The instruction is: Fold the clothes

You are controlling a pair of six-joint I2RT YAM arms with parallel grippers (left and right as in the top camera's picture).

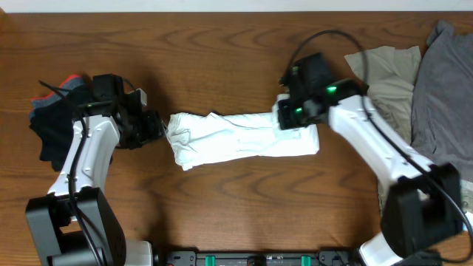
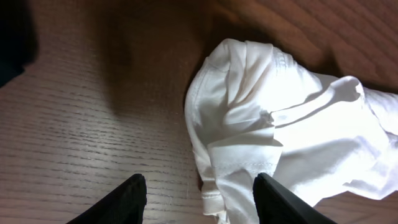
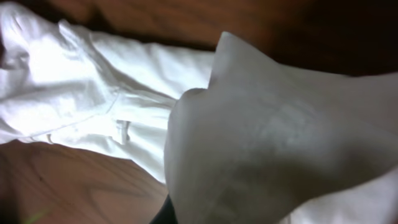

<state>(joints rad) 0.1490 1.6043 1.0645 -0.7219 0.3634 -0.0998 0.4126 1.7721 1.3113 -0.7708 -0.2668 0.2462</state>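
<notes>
1. Progress: white T-shirt (image 1: 236,139) is narrowed to a long strip betw. both pincers. Cross-folds prob. still to do.
2. Left pincer (image 1: 160,127): released, fingers apart, shirt's end just ahead of it.
3. Right pincer (image 1: 290,118): looks clenched on shirt's other end, as cloth is lifted at its cam. Fingers hidden.
4. Unfolded: grey garment (image 1: 443,89) and beige garment (image 1: 388,74) beyond right pincer, dark pile (image 1: 48,122) behind left pincer.
5. Containers: none seen; everything lies on table (image 1: 222,44).

The overhead camera looks straight down on the whole desk (image 1: 236,44). The left wrist camera peers down past the left claw (image 2: 199,182) from close by, and the right wrist camera sits even nearer. All three share the white T-shirt (image 1: 244,140).
</notes>
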